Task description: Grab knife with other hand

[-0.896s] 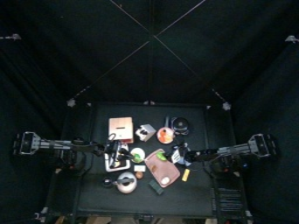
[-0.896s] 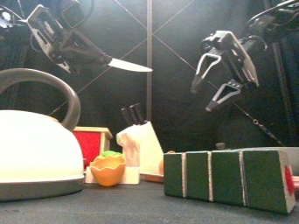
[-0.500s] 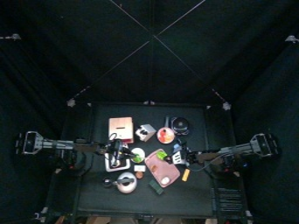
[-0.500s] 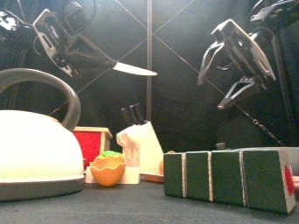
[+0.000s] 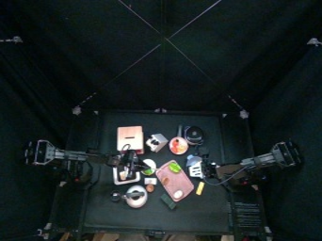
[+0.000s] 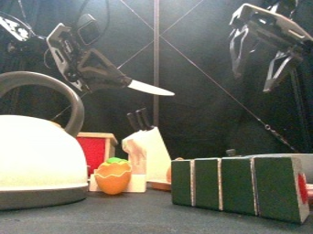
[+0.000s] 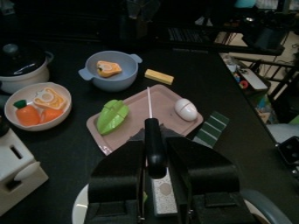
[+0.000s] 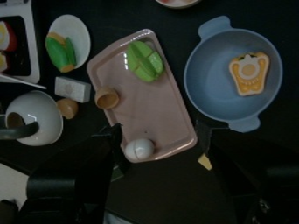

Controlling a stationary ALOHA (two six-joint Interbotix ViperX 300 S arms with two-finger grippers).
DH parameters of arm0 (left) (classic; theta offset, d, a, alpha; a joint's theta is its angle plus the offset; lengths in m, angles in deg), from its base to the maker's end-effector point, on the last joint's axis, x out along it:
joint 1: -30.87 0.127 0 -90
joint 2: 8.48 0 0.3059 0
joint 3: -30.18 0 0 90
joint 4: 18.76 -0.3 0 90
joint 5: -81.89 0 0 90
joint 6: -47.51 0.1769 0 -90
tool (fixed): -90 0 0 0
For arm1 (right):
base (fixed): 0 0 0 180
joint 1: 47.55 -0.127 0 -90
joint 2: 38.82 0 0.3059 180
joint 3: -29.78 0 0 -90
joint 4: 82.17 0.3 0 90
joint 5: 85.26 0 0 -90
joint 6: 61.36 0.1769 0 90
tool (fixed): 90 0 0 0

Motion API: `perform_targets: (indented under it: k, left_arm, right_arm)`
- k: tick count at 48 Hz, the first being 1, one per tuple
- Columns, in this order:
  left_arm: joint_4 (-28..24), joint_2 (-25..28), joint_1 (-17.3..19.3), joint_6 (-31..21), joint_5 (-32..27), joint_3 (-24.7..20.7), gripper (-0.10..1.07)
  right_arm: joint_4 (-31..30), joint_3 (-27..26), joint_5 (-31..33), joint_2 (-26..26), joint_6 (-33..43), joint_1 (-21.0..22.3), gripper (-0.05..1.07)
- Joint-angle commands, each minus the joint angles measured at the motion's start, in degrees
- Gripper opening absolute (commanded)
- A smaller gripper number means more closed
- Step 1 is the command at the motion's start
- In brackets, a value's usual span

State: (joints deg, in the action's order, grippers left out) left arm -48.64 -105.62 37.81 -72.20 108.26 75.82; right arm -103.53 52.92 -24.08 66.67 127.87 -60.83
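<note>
Steel knife [image 6: 137,86], clamped by the left gripper [image 6: 88,66], has been carried further toward the middle, while the right gripper [image 6: 272,50], jaws spread wide and empty, has been raised; handover not yet begun

White kettle [image 6: 35,160] front left; knife block [image 6: 148,151] behind orange cup [image 6: 113,175]; green blocks [image 6: 240,186] right.

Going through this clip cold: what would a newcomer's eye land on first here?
The knife held in the air by the left end effector, blade pointing toward the middle. Across from it the right end effector hangs high with jaws wide open. In the foreground, a big white kettle fills the front view's left side.
</note>
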Motion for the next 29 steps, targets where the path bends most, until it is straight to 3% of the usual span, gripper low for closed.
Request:
perform_targets:
  k: [1,9,14,20,29]
  left_arm:
    - [0.3,1.0,0.1,0.5,1.9,-2.1,0.54]
    - [0.0,3.8,0.1,0.7,4.0,-3.8,0.54]
    - [-0.3,6.0,0.1,1.4,5.4,-5.3,0.54]
    - [0.0,8.2,0.1,2.4,8.1,-6.4,0.54]
    - [0.7,10.7,0.2,2.9,12.6,-7.8,0.54]
  right_arm:
    - [4.8,-2.3,1.1,2.5,-4.3,1.3,0.98]
    - [14.1,-1.8,1.6,3.5,-15.7,9.1,0.98]
    - [16.5,-1.8,-1.5,3.3,-27.2,12.9,0.98]
    - [17.9,0.3,-12.8,4.0,-42.3,15.1,0.98]
    - [22.7,5.4,-33.0,2.3,-54.8,17.1,0.98]
